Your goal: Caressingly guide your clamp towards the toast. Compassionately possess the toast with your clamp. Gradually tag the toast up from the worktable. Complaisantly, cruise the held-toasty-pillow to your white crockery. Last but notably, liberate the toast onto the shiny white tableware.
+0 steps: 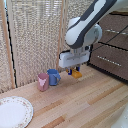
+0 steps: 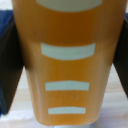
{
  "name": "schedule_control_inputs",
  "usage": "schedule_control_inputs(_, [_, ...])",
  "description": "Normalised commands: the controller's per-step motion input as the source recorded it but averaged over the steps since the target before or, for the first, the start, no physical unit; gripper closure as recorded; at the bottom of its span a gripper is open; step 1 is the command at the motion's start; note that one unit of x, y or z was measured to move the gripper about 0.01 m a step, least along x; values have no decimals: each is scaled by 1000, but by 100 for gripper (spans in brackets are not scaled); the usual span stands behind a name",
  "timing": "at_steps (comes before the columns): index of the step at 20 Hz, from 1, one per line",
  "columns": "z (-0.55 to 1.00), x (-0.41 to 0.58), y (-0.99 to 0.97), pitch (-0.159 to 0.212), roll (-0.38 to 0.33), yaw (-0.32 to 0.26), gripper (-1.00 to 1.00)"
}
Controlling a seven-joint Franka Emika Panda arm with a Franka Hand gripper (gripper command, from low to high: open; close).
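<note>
I had the claw (image 1: pixel 75 68) clenched on the toast (image 1: pixel 76 74), fingers (image 2: pixel 9 65) flanking both sides, well above the desk (image 1: pixel 85 102). Held so for carrying; plate (image 1: pixel 14 111) sat well off at 8 o'clock.

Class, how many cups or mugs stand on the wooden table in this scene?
2: the pink cup and the blue mug, side by side near the screen, at the exterior view's left of the hand. Others may be hidden.

The hand (image 1: pixel 75 70) grips the toast (image 1: pixel 76 74) above the worktable (image 1: pixel 85 105), well apart from the white crockery (image 1: pixel 14 111).
</note>
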Motion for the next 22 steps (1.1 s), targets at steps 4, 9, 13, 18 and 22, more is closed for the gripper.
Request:
schedule_control_inputs(4, [414,116,926,8,0,0,100])
schedule_control_inputs(9, [369,134,935,5,0,0,100])
schedule_control_inputs(13, [370,192,929,38,0,0,100])
schedule_control_inputs(18, [387,318,906,66,0,0,100])
schedule_control_inputs(22, [352,419,891,97,0,0,100])
